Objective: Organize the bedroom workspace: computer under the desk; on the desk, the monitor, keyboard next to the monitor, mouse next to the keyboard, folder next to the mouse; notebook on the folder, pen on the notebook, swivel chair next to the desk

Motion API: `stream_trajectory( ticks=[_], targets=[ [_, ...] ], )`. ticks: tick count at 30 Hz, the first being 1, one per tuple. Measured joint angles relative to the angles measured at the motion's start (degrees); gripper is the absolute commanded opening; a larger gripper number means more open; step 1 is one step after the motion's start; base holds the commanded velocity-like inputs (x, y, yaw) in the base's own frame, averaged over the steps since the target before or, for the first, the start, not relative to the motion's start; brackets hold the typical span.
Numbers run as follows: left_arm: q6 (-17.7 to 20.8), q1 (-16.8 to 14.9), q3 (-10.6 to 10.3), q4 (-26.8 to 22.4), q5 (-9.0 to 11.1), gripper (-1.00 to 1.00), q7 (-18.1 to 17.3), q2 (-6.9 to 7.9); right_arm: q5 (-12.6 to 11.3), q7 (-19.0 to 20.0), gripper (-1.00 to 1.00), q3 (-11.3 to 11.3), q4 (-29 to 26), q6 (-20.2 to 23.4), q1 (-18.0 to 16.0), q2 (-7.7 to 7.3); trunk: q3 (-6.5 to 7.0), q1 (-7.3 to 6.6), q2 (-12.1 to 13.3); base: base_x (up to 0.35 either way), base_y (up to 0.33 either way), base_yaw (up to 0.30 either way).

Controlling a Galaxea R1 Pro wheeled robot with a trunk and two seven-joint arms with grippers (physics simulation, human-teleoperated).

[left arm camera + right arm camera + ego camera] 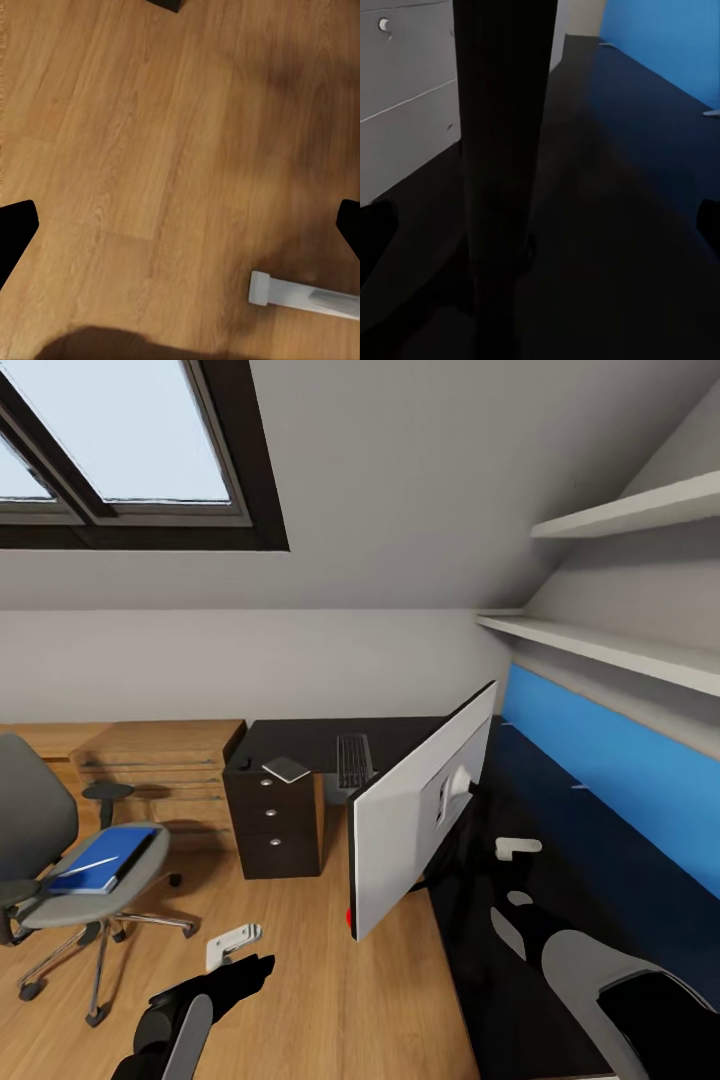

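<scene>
The monitor [415,815] stands on the black desk [300,738], its white back towards me. My right gripper [515,850] is open just behind it, and the thin black stand [506,165] rises close between its fingertips [709,225]. The keyboard [353,760], the grey notebook [286,769] and a small dark mouse [243,762] lie on the far wing. The blue folder [105,858] rests on the swivel chair [95,880] at the left. My left gripper [238,950] hangs open over the wood floor [150,150]. The computer is out of view, and the pen lies on the blue folder.
A dark three-drawer unit [272,820] stands under the desk's far wing, with a low light-wood cabinet [160,760] beside it. A blue back panel [610,780] and wall shelves [620,650] run along the right. A pale bar [304,294] lies on the floor by the left gripper.
</scene>
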Motion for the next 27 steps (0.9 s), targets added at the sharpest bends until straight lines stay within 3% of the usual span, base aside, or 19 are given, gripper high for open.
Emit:
stream_trajectory(
  ticks=[7,27],
  targets=[
    [-0.01,0.00,0.41,0.00,0.07,1.00,-0.02,-0.03,0.00,0.03,1.00,0.00,0.00,0.00,0.00,0.03,-1.26,1.54,-2.81,0.000,0.000,0.000],
    [-0.05,0.00,0.43,-0.05,0.07,1.00,-0.25,0.06,0.01,0.03,1.00,0.00,0.00,0.00,0.00,0.09,-1.27,1.55,-2.83,0.000,0.000,0.000]
  ],
)
